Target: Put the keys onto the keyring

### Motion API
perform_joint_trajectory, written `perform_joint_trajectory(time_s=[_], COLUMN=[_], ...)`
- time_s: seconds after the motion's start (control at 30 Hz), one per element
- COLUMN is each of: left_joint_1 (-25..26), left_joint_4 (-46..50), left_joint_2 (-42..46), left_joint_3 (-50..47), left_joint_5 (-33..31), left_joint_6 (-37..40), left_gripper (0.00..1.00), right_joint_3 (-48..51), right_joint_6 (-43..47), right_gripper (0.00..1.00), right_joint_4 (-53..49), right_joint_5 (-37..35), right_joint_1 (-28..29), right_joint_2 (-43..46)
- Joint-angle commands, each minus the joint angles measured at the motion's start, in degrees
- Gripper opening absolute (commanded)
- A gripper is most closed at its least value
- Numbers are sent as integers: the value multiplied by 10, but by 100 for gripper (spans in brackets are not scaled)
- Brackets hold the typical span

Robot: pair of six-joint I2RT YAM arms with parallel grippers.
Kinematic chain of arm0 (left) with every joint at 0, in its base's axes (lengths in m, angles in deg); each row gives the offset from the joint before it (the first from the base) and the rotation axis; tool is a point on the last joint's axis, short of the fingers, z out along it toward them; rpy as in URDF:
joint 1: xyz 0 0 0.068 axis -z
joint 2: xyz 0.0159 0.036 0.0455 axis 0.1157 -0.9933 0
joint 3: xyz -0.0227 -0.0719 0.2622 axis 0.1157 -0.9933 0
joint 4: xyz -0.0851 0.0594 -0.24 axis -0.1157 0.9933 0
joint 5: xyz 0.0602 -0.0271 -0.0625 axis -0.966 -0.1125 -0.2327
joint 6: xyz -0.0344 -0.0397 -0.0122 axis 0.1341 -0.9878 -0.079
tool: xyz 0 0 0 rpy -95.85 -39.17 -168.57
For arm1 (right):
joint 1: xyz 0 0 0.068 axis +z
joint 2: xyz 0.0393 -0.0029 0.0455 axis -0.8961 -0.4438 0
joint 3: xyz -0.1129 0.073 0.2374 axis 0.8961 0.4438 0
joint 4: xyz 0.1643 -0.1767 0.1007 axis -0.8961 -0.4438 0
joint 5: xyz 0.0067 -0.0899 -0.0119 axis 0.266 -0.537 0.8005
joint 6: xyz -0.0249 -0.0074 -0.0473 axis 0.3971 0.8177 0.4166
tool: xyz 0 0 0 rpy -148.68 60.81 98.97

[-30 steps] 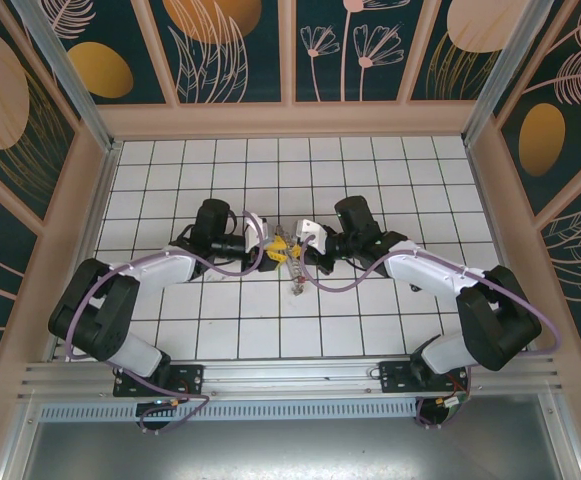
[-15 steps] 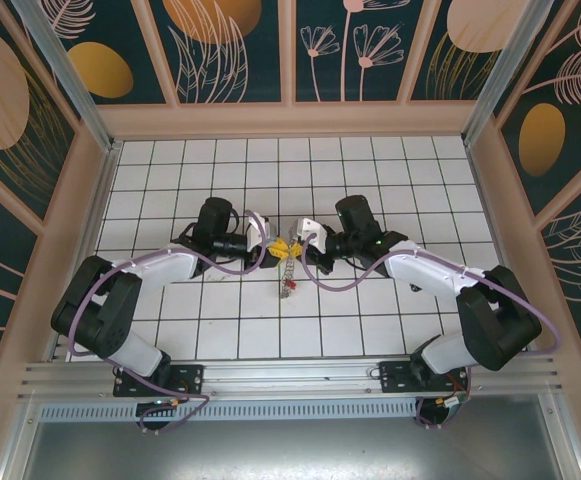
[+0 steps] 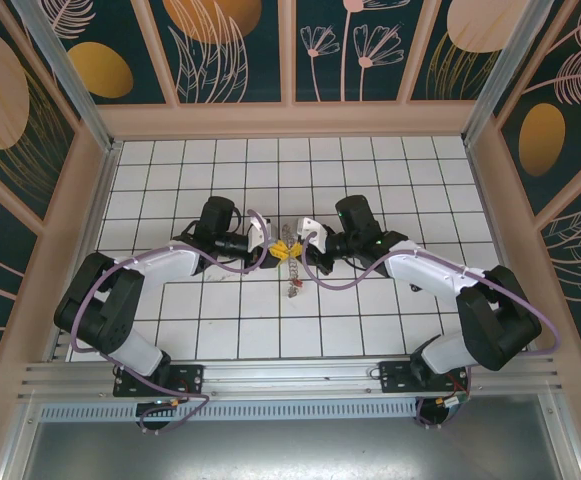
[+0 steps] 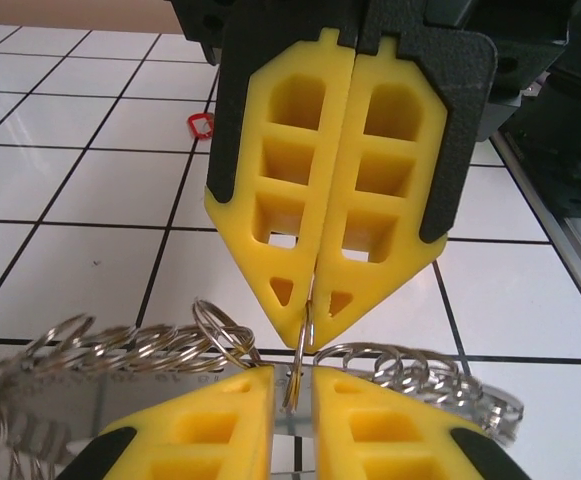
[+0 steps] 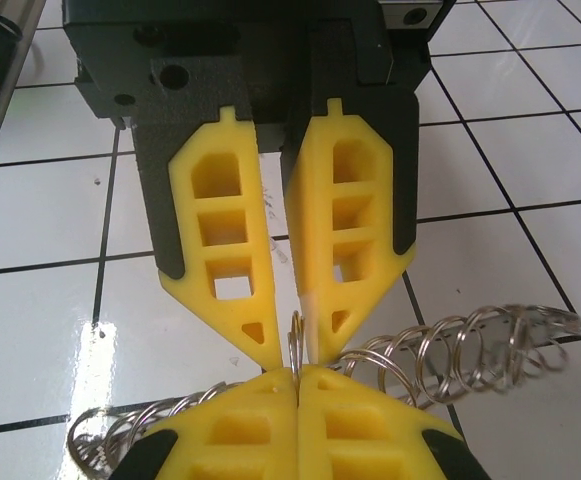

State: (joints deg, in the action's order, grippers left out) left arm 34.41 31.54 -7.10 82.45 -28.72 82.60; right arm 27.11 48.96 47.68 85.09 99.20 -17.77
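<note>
My right pincer (image 5: 296, 382) is pressed together on a small ring of the keyring (image 5: 450, 345), midway between the worktop's side edges. My left pincer (image 4: 292, 378) stands a slit apart around that ring; whether it grips, I cannot tell. A red key (image 4: 200, 125) lies apart on the tiles.

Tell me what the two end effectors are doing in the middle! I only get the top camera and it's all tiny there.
Observer: The right end effector is shut on one small ring, its yellow fingers pressed together.
Operator: And the other one?
Observer: The left end effector is closing around that same small ring from the opposite side.
Operator: Where are the keys?
Observer: One red key lies on the tiles beyond the right end effector, apart from the keyring.
</note>
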Motion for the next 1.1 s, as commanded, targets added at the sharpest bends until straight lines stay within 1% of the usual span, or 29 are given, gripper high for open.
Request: perform_joint_trajectory(time_s=[0.0,0.17,0.3,0.37,0.4,0.5,0.63,0.67,0.77,0.8,0.87,0.9,0.97,1.0,1.03,1.07], left_joint_1=[4,4,4,4,4,4,5,4,4,4,4,5,4,4,4,4], left_joint_4=[1,-20,-20,-15,-2,33,33,31,32,32,30,30,27,20,10,-6], left_joint_2=[-4,1,1,1,0,-2,-1,-1,-1,0,0,1,2,7,11,15], left_joint_3=[13,8,7,6,9,16,14,15,17,17,18,19,19,16,10,2], left_joint_5=[29,34,33,28,27,8,2,2,4,7,11,14,17,15,10,2], left_joint_6=[12,-4,-5,0,9,32,36,35,35,37,35,34,33,31,28,19], left_gripper=[19,18,15,7,6,8,15,14,11,8,6,0,0,0,0,0], right_joint_3=[-8,-11,-12,-13,-12,-8,-6,-6,-2,-2,-2,-3,-3,-3,0,4], right_joint_6=[-10,-12,-12,-14,-15,-19,-19,-19,-22,-23,-24,-23,-24,-24,-24,-23], right_gripper=[0,0,0,0,0,0,0,0,0,0,0,0,0,1,7,10], right_joint_4=[28,25,24,27,30,38,38,38,44,44,44,45,43,42,42,44], right_joint_5=[30,31,35,36,38,41,40,41,41,40,40,40,38,36,32,28], right_joint_1=[-3,-3,-3,-3,-3,-3,-4,-4,-4,-4,-4,-4,-4,-4,-4,-5], right_joint_2=[-6,-8,-9,-9,-7,-2,-1,0,2,3,3,4,3,3,7,11])
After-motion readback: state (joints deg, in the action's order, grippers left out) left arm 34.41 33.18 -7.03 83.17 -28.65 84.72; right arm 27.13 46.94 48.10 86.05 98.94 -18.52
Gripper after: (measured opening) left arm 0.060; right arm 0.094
